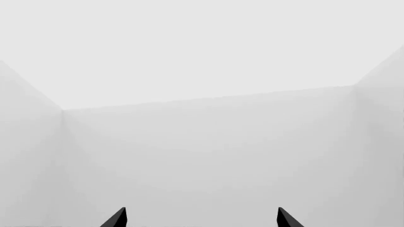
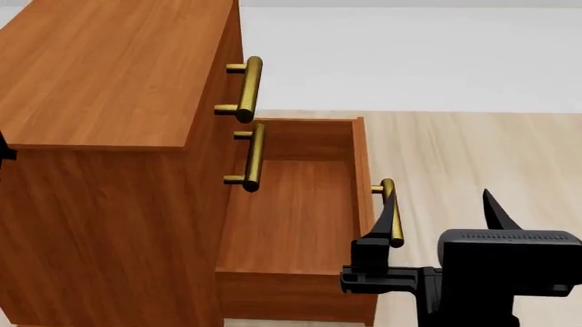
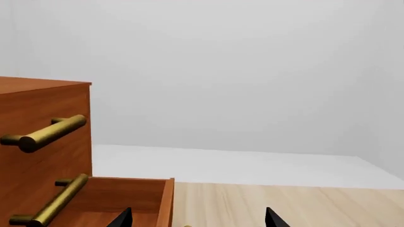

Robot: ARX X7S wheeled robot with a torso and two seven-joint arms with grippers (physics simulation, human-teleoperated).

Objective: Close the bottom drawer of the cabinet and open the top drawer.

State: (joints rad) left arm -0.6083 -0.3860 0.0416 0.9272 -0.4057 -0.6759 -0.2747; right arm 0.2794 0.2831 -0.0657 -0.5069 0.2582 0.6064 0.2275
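The cabinet fills the left of the head view. Its top drawer sits flush and shut, brass handle sticking out. The bottom drawer is pulled far out, showing nothing inside, with its handle on the front panel. My right gripper is open at that front, one finger overlapping the handle, the other out over the floor. In the right wrist view the gripper straddles the drawer's front edge. My left gripper is open, facing bare white walls, holding nothing.
The middle drawer is shut, its handle just above the open drawer. Pale wood floor stretches to the right of the cabinet, with a white wall behind. A dark bit of my left arm shows at the edge.
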